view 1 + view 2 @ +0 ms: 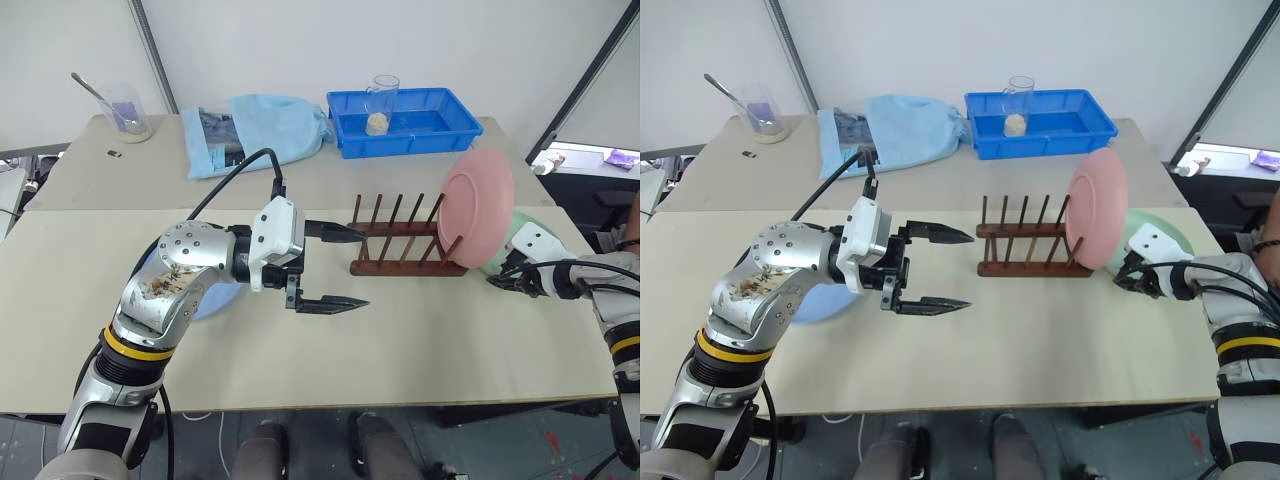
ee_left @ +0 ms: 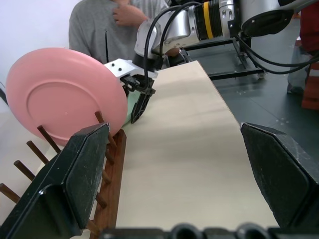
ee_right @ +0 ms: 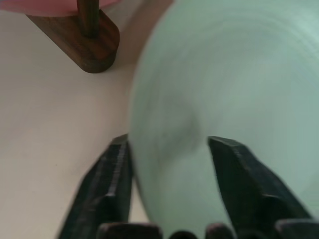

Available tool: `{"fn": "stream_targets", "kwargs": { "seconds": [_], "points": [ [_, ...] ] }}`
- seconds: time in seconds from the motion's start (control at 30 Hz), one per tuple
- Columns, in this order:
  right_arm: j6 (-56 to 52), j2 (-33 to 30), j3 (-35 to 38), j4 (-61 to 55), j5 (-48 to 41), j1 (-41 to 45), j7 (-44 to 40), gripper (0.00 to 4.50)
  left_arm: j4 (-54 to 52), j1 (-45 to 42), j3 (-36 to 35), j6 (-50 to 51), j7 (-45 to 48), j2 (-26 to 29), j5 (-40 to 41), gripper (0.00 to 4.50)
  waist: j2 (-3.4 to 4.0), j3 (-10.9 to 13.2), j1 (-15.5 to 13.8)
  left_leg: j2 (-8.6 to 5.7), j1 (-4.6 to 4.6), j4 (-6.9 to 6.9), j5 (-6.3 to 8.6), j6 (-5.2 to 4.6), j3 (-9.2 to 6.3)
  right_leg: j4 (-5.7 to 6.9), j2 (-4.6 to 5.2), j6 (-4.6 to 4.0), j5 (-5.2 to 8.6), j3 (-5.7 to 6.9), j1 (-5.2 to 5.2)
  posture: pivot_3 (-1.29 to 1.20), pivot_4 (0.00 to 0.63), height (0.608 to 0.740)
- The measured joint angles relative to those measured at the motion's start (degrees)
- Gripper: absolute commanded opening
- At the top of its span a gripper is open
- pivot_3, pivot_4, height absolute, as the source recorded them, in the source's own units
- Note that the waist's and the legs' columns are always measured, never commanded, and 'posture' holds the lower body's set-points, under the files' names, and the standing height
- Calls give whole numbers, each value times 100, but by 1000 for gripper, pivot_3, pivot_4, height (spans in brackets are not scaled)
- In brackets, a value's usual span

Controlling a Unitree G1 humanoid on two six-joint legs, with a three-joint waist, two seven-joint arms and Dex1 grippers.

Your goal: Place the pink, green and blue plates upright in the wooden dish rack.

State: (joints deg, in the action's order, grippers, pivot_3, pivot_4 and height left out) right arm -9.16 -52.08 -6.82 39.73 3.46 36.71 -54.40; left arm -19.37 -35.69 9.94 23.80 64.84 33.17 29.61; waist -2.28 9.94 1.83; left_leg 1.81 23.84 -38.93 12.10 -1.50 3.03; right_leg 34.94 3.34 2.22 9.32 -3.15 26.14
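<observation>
The pink plate (image 1: 478, 205) stands upright between the pegs at the right end of the wooden dish rack (image 1: 400, 266). Just right of the rack, partly behind the pink plate, lies the green plate (image 1: 1170, 232). My right gripper (image 1: 497, 282) is at its near rim, one finger over the plate and one at its edge (image 3: 169, 142), closing on it. My left gripper (image 1: 366, 267) hovers open and empty left of the rack, pointing toward it. The blue plate (image 1: 215, 298) lies on the table under my left forearm, mostly hidden.
A bright blue tray (image 1: 455, 125) holding a glass (image 1: 382, 100) sits at the back. Left of it lie a light blue cloth bag (image 1: 260, 130) and a beaker with a spoon (image 1: 125, 115). A person (image 2: 109, 25) stands past the table's right end.
</observation>
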Motion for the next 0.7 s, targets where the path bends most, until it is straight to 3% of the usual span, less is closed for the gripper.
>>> {"fn": "stream_targets", "kwargs": {
  "seconds": [0.13, 0.5, 0.7],
  "points": [
    [7, 0, 35, -30, 30, -4, 7, 26, -18, 63, -17, 37, 92, 46, 157, 4500, 0, 0, 19, 0, -10, -3, 0, 0, 4, 7, -3, 1, -1, -9, -6, 0, 150, 720],
    [-499, -619, 950, -1216, -133, -958, 503, 26, 47, 81, -364, 56, 65, 227, 206, 4500, 1, -1, -98, -3, -4, -3, 0, 0, 13, 3, -3, 3, 1, -21, -1, 0, 150, 720],
    [-941, -618, 2224, -2169, -666, -429, 1397, 26, 23, 438, -772, 258, -1, 621, 256, 4500, 4, 0, 58, 5, -18, 0, 0, 0, 25, 13, -15, 5, -2, -36, 3, 0, 150, 720]
  ]
}}
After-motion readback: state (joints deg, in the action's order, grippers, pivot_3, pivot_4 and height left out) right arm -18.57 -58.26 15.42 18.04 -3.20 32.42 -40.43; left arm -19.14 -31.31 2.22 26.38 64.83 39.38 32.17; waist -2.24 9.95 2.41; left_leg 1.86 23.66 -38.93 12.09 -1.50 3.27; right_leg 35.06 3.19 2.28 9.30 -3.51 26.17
